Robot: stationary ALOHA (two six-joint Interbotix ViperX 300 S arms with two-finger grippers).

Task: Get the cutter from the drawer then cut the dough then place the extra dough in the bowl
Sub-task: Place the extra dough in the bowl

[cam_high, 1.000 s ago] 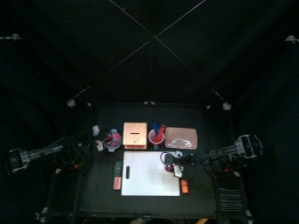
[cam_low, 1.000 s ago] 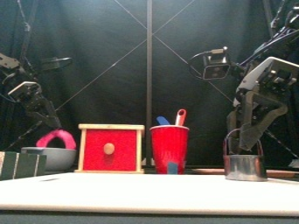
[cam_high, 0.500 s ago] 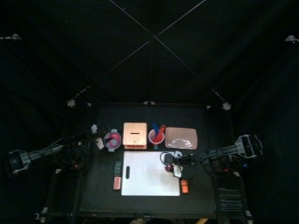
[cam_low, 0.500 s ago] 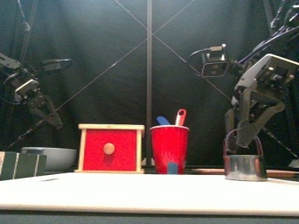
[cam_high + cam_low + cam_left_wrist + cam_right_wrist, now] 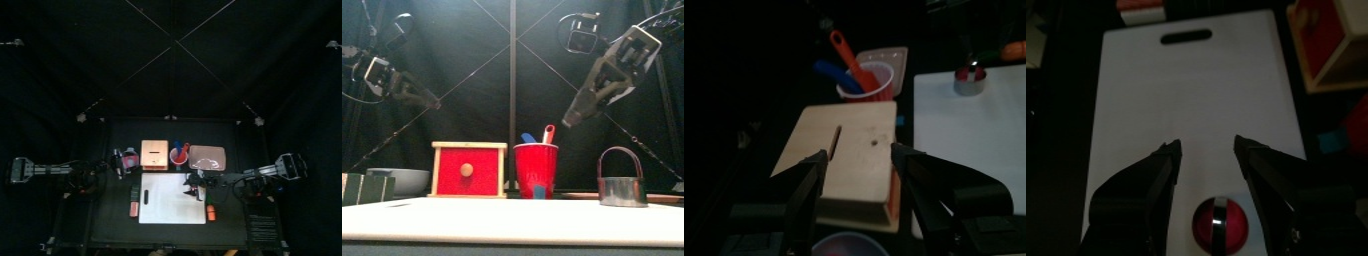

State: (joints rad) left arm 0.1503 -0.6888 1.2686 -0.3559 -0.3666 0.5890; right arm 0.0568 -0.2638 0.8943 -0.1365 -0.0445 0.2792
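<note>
The black table (image 5: pixel 107 225) carries all items. Both arms are raised well above them in the front view.

- Left gripper (image 5: pixel 858 153): positioned near the bowl. Jaws are apart, with nothing between them.
- Right gripper (image 5: pixel 1207 143): positioned over the white cutting board. Jaws are apart, with nothing between them.
- White cutting board (image 5: pixel 167 200): lies flat at the table's front centre.
- Wooden box (image 5: pixel 155 152): stands behind the board, with its red drawer front facing forward.
- Pink tray (image 5: pixel 209 157): lies right of the red cup.
- Bowl (image 5: pixel 402 182): stands left of the box. It holds pink dough.
- Red cup (image 5: pixel 536 168): stands just right of the box. It holds a blue knife (image 5: pixel 528 138) and a red knife (image 5: pixel 548 133).
- Cutter (image 5: pixel 621 190): stands upright at the board's back right corner, with its wire handle up.
- Red dough (image 5: pixel 1221 225): visible inside the cutter's ring.
</note>
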